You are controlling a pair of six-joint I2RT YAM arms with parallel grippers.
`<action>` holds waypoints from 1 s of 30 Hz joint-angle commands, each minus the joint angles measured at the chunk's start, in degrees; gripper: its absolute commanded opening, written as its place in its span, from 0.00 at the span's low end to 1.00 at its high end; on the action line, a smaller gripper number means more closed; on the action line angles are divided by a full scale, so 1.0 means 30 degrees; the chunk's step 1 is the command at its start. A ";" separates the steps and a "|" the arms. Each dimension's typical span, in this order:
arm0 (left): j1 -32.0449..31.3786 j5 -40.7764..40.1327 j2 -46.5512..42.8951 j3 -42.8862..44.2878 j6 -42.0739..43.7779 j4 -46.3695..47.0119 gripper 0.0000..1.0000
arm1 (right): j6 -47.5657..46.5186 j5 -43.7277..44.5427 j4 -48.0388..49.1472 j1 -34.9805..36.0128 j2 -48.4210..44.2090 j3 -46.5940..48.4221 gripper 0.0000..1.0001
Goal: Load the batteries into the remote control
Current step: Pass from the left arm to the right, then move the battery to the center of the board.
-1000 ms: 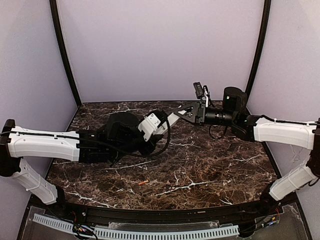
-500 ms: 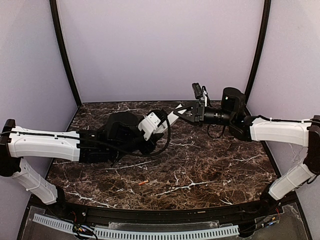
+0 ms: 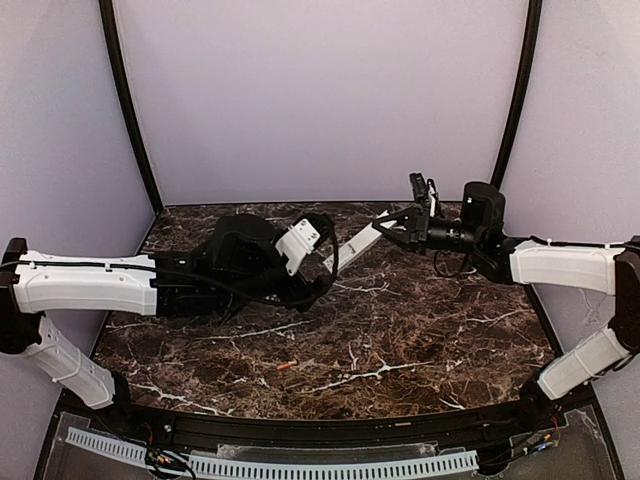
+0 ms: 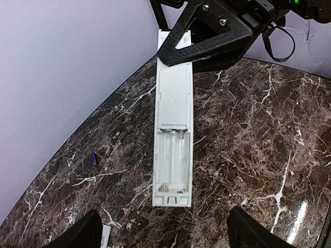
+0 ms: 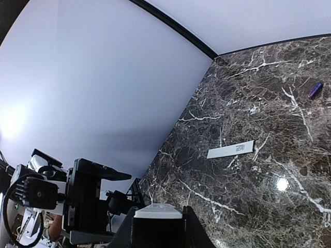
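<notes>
Slim white rectangular plastic remote control (image 4: 173,119), likely light, stiff, slick, pinched endwise by right gripper (image 5: 158,230); left gripper (image 4: 166,232) wide apart; grab long edges.

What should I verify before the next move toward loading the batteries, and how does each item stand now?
1. Grip of right tool on remote control: ok, clamped.
2. Uncovered battery bay: ok; cover strip lies on the table.
3. Bay filled: not ok, both slots empty.
4. Free left tool: ok, fingers spread, holding nothing.
5. Cells located: ok, orange battery and purple battery lie loose on the table.
6. Polarity marks readable: cannot tell.
</notes>
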 commanded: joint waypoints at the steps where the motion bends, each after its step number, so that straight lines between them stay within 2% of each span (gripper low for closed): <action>1: 0.1475 0.2822 -0.1070 0.0482 -0.1108 -0.1375 0.84 | -0.0424 -0.0603 0.0668 -0.1033 -0.1206 -0.0816 0.00; 8: 0.4454 0.4340 0.0388 0.2659 -0.2673 -0.3569 0.81 | -0.0915 -0.1191 0.0490 -0.2892 -0.2241 -0.2114 0.00; 14: 0.6549 0.5896 0.4200 0.5894 -0.3634 -0.5344 0.77 | -0.1122 -0.1775 0.0525 -0.4368 -0.3136 -0.3353 0.00; 21: 0.7710 0.6353 0.8799 1.0208 -0.3495 -0.7455 0.70 | -0.1320 -0.2186 0.0321 -0.5785 -0.4170 -0.4519 0.00; 30: 0.8705 0.6695 1.4123 1.5401 -0.3452 -0.8607 0.64 | -0.1404 -0.2617 0.0536 -0.6171 -0.4152 -0.4935 0.00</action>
